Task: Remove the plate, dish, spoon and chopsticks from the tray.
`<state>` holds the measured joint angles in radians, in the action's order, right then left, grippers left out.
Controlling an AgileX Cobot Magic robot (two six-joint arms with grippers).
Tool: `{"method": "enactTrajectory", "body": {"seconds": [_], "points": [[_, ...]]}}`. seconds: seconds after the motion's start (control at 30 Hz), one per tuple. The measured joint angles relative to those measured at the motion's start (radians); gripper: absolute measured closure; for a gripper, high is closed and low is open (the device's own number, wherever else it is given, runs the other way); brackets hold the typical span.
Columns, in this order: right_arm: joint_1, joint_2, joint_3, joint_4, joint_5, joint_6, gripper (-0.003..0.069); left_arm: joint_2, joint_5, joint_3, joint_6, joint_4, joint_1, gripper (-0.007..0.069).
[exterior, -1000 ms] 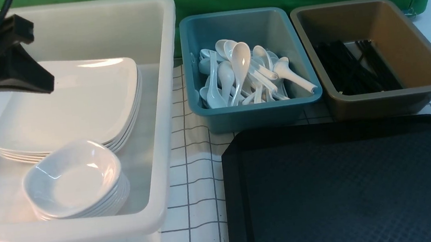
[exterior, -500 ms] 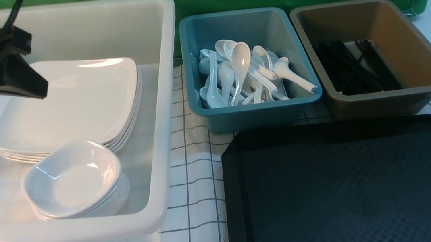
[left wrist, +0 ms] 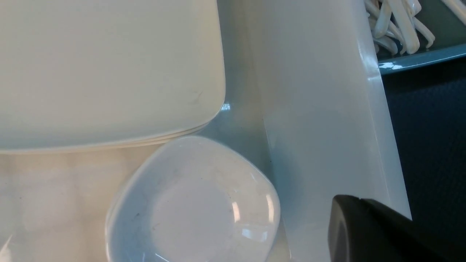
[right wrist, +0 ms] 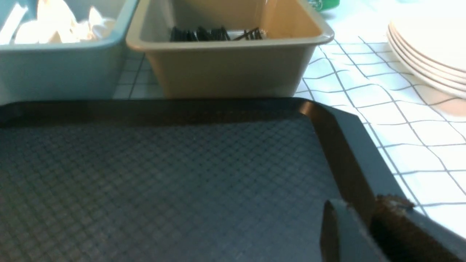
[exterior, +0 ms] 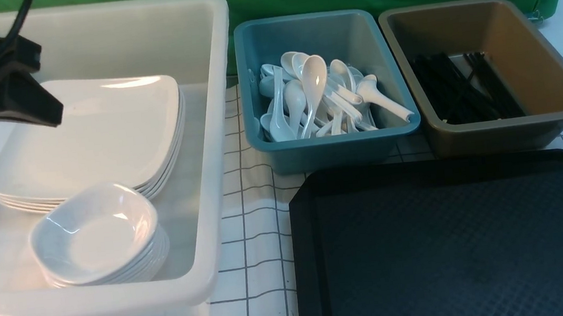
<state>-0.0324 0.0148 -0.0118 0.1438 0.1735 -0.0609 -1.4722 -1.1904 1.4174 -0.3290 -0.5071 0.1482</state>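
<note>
The black tray (exterior: 461, 249) lies bare at front right, with nothing on it. A large white plate (exterior: 93, 132) tops a stack in the white tub (exterior: 217, 107). A small dish (exterior: 97, 234) tops a second stack in front of that one. White spoons (exterior: 317, 95) fill the teal tub. Black chopsticks (exterior: 456, 87) lie in the brown tub. My left gripper (exterior: 51, 118) hangs shut and empty over the plates' far left corner; its tip also shows in the left wrist view (left wrist: 349, 203). My right gripper (right wrist: 364, 207) stands open and empty over the tray's (right wrist: 164, 174) right rim.
The teal tub (exterior: 333, 149) and the brown tub (exterior: 522, 130) stand side by side behind the tray. The white tub fills the left side. Another stack of white plates (right wrist: 429, 47) sits on the checked cloth right of the tray.
My left gripper has stayed almost still over the plates. The right gripper, seen at the lower right corner a second ago, has left the front view.
</note>
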Motion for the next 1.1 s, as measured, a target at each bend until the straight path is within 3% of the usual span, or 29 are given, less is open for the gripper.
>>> {"method": "enactTrajectory", "body": {"seconds": [0.3,0.7,1.1], "points": [[-0.001,0.0,0.0,-0.005,0.0,0.0,0.0456,0.0,-0.026,0.0,-0.004,-0.097,-0.073,0.062],[-0.001,0.0,0.0,-0.006,0.0,0.0,0.0433,0.037,-0.028,-0.001,-0.006,-0.035,-0.219,0.062],[-0.001,0.0,0.0,-0.006,0.0,0.0,0.0421,0.316,-0.028,-0.159,-0.006,0.016,-0.242,0.062]]}}
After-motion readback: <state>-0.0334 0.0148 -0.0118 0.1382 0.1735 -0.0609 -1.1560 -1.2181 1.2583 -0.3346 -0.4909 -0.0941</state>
